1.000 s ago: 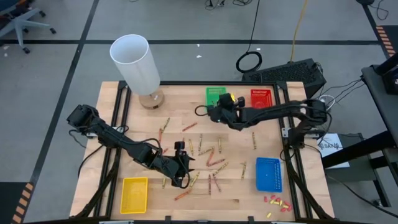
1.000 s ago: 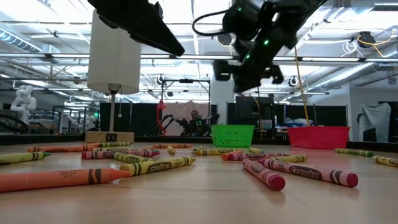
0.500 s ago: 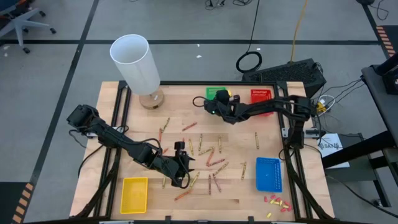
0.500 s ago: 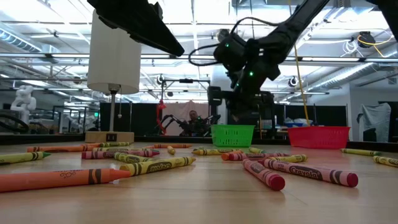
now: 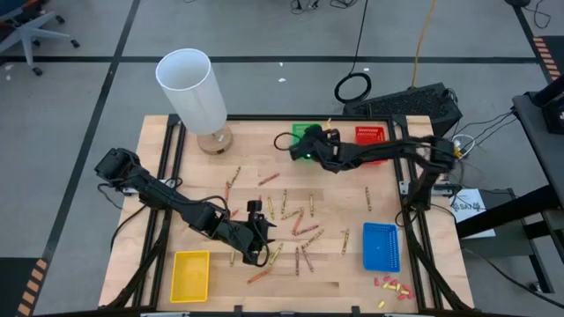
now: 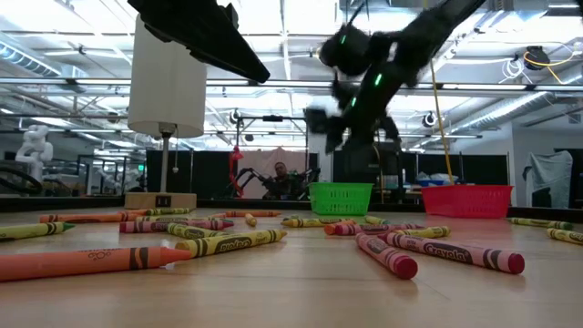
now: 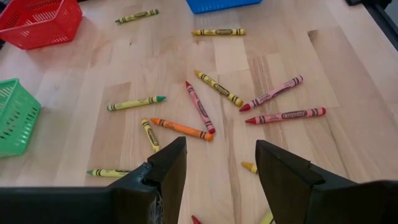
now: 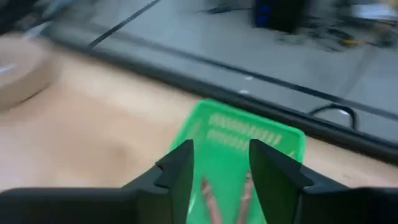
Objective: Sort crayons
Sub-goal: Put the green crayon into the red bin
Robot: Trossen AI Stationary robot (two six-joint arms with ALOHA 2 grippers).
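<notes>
Hovering over the green basket at the far edge of the bench, the right gripper has its fingers released, gripping nothing. Seen between those fingers in the right wrist view, two reddish crayons lie on the basket floor, below the fingertips and clear of them. The left gripper hangs well above the near middle of the bench, its fingers spread apart and empty. Ahead of them the loose crayons lie scattered on the wood: an orange one and an olive-yellow one closest, none touching either finger. More are strewn across the bench centre toward the red basket and blue basket.
</notes>
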